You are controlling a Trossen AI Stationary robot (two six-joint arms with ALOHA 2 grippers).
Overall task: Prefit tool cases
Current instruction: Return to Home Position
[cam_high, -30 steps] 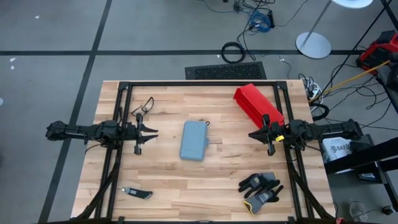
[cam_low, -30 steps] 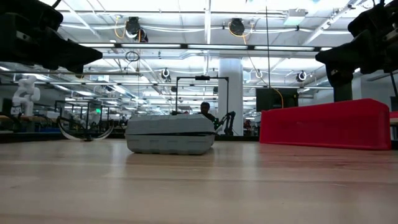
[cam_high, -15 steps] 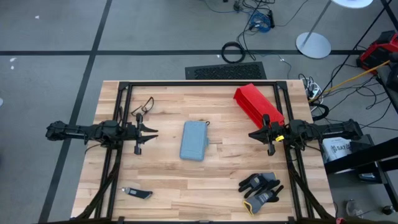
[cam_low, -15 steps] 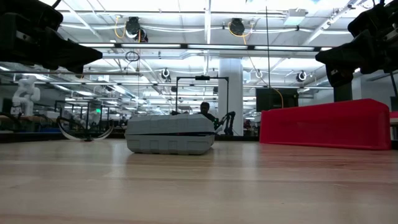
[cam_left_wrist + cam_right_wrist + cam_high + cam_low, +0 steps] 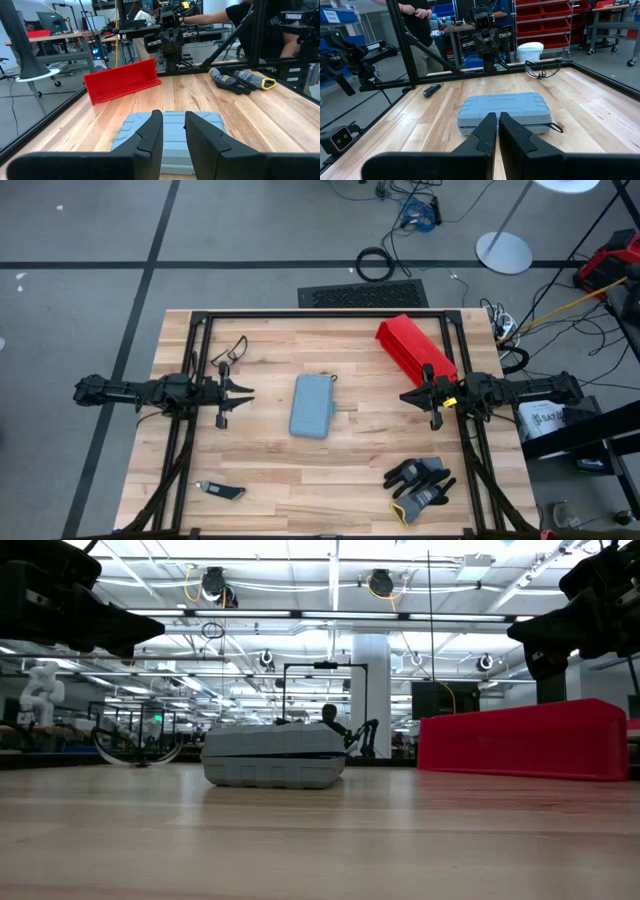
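- While it lies flat with its lid down near the middle of the bench (image 5: 270, 470), the grey-blue tool case (image 5: 313, 406) touches neither arm.
- Seen from above, its long side runs from the front of the bench towards the back, slightly askew. The low view shows its two halves (image 5: 273, 759) meeting along a level seam.
- The left tool (image 5: 240, 393) hangs above the bench on the case's left, well apart from it, and points straight at it. The left arm stretches out level from the bench's left edge.
- In the left wrist view its two dark fingers (image 5: 150, 137) stand a narrow gap apart with nothing between them, and the case shows through the gap.
- The right tool (image 5: 407, 395) mirrors it on the case's right, facing inward on a level arm that comes from the right edge.
- Its fingers (image 5: 485, 131) are drawn together to a thin slit and grip nothing.
- A red bin (image 5: 413, 348) lies behind the right tool, near the back right corner.
- Dark gloves (image 5: 420, 480) lie at the front right.
- Safety glasses (image 5: 232, 350) lie behind the left tool.
- A small dark hand tool (image 5: 220, 490) lies at the front left.
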